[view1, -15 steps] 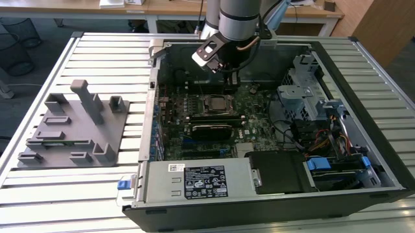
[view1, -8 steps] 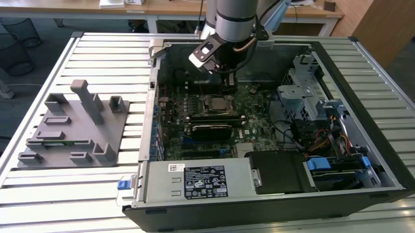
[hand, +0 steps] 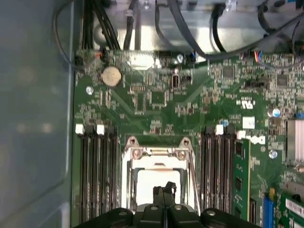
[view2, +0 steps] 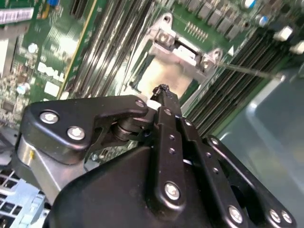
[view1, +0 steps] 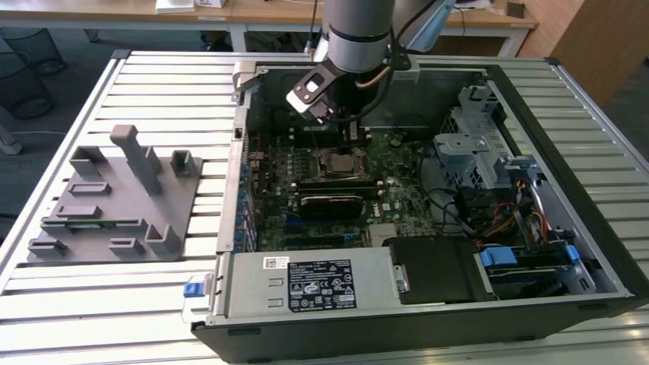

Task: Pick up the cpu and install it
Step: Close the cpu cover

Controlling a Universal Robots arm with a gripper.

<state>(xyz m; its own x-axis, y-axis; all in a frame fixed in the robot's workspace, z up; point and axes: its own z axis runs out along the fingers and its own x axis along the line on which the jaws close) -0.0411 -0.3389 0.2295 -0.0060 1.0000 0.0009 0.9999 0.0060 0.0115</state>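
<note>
The cpu (hand: pixel 147 183) sits in the socket frame (hand: pixel 156 153) on the board (hand: pixel 156 109). Our fingers (hand: pixel 159 194) are pinched narrow, holding nothing, just above it. We'd check it's square in the frame, corners matched, w/o sideways push.

First wrist view: gripper (hand: pixel 164 191) body cut off at the picture's edge, covering part of the cpu (hand: pixel 148 183) and the socket (hand: pixel 127 166). Exterior view: arm (view1: pixel 360 30) cut off at the edge; socket (view1: pixel 340 161) contents too small to tell.
</note>
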